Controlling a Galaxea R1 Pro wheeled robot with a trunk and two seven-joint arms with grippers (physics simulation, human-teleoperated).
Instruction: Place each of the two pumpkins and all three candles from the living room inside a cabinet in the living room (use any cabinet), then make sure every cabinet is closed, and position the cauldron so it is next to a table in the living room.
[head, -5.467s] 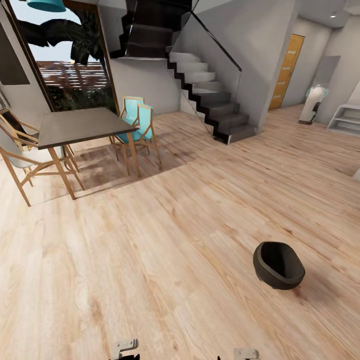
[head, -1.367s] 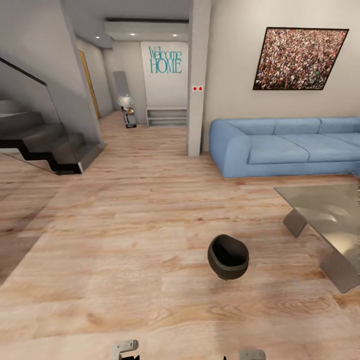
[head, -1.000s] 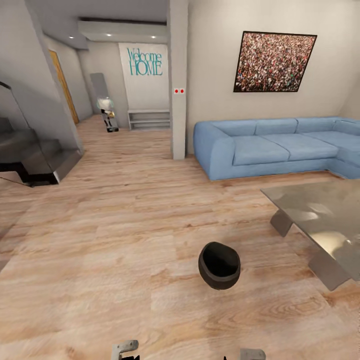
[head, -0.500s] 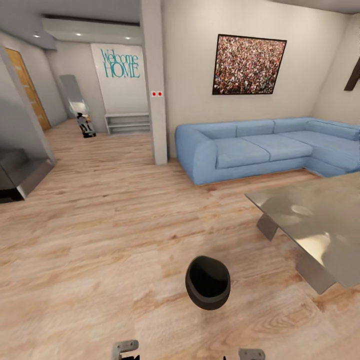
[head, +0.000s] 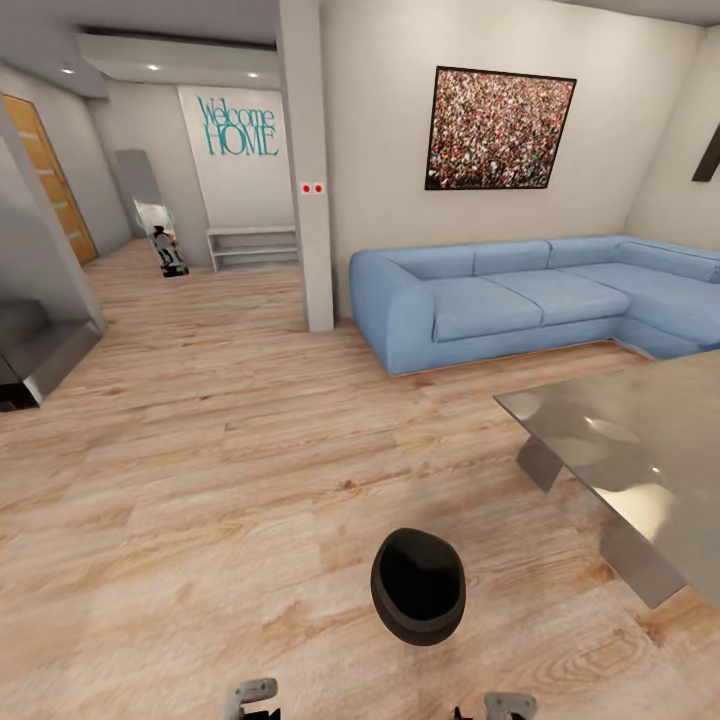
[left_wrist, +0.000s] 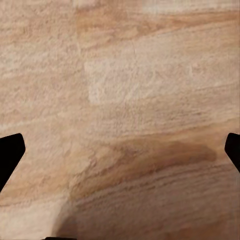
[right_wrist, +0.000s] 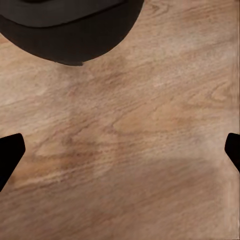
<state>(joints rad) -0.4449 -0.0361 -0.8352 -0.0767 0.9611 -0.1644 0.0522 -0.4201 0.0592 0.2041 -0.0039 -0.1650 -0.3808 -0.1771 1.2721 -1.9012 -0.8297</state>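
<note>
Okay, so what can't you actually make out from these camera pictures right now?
- Cauldron: the head view shows a dark hollow, so its contents cannot be read; in the right wrist view the picture's edge cuts it off.
- Glass table: its far side runs off the head view's right edge.
- Left gripper and right gripper: fingertips barely enter the wrist views' edges.
- The small object in the far hallway is too small to identify.

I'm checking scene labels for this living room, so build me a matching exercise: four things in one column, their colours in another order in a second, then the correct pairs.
Things:
1. cauldron
2. sofa
3. low table
4. door

Colours:
A. orange wood
B. shiny grey metal
C. black
D. light blue

Pairs: 1-C, 2-D, 3-B, 4-A
</note>
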